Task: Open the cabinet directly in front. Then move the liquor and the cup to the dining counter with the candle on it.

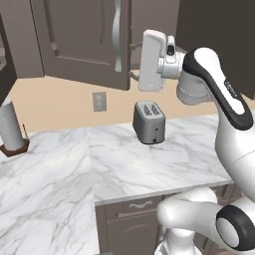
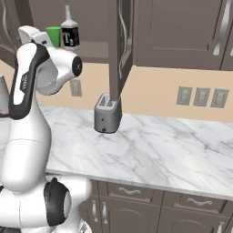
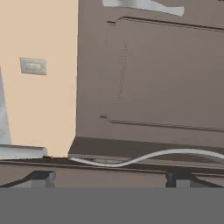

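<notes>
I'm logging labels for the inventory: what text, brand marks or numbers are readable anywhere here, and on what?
"T": white letter on the black label of the liquor, in the open cabinet beside the cup.
Small dark lettering on the robot's upper arm: too small to read.
Nothing else carries text.

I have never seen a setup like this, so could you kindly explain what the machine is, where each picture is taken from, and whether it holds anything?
It is a white robot arm on a drivable base in a simulated kitchen. Two pictures come from cameras on the base, behind the arm to its left and right; the third looks along the gripper, whose jaws are open and empty. On the marble worktop stand a toaster and a paper towel roll. One cabinet door is swung open, showing the liquor and the green cup on the shelf.
</notes>
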Controlling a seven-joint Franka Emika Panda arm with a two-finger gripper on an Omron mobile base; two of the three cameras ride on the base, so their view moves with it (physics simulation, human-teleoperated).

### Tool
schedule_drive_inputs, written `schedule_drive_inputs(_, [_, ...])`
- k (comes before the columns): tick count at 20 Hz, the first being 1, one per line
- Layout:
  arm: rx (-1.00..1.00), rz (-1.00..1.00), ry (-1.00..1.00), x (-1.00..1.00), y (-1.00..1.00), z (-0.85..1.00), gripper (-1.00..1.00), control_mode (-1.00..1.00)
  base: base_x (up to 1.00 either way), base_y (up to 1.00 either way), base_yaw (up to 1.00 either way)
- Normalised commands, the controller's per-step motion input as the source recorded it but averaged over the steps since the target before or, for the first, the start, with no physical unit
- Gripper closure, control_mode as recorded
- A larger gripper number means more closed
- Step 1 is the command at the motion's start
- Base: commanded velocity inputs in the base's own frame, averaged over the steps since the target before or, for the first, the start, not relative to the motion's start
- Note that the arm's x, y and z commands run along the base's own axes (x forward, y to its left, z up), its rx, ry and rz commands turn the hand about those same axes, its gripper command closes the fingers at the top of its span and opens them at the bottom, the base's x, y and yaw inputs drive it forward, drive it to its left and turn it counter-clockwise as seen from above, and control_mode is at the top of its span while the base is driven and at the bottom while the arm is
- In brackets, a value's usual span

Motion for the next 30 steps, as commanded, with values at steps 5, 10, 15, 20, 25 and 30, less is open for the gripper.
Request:
schedule_drive_inputs(5, [0.0,0.07,0.0,0.13,0.85,-0.12,-1.0,-1.0,0.0,0.0,0.0])
schedule_drive_inputs(10, [0.0,0.03,0.0,0.05,1.0,-0.32,-1.0,-1.0,0.0,0.0,0.0])
schedule_drive_inputs(15, [-0.02,0.0,-0.02,0.0,1.0,-0.63,-1.0,-1.0,0.0,0.0,0.0])
schedule_drive_inputs(20, [-0.08,0.0,-0.02,0.0,1.0,-0.78,-1.0,-1.0,0.0,0.0,0.0])
schedule_drive_inputs(25, [-0.08,0.0,-0.01,0.0,1.0,-0.86,-1.0,-1.0,0.0,0.0,0.0])
schedule_drive_inputs(30, [-0.06,0.0,0.0,0.0,1.0,-0.93,-1.0,-1.0,0.0,0.0,0.0])
